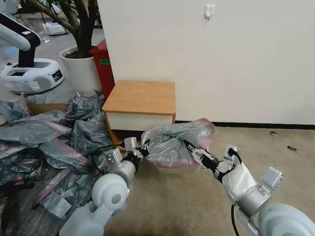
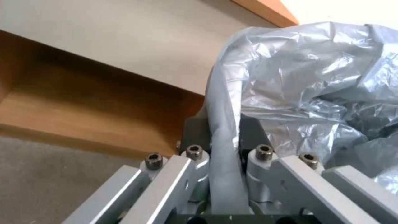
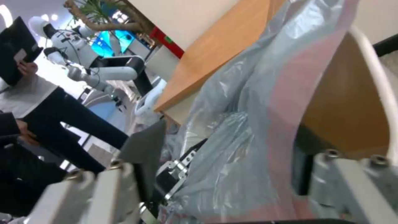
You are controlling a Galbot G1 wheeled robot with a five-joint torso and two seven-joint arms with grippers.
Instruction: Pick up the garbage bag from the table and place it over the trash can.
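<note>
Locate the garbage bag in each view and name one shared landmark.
Head view: garbage bag at centre, stretched between both grippers.
Left wrist view: billowing beyond the jaws, a fold pinched between them.
Right wrist view: draped between the jaws.
Shared landmark: the table.

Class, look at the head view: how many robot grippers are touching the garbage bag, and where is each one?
2. The left gripper is shut on the garbage bag at its left edge; the right gripper is at its right side, over the trash can.
</note>
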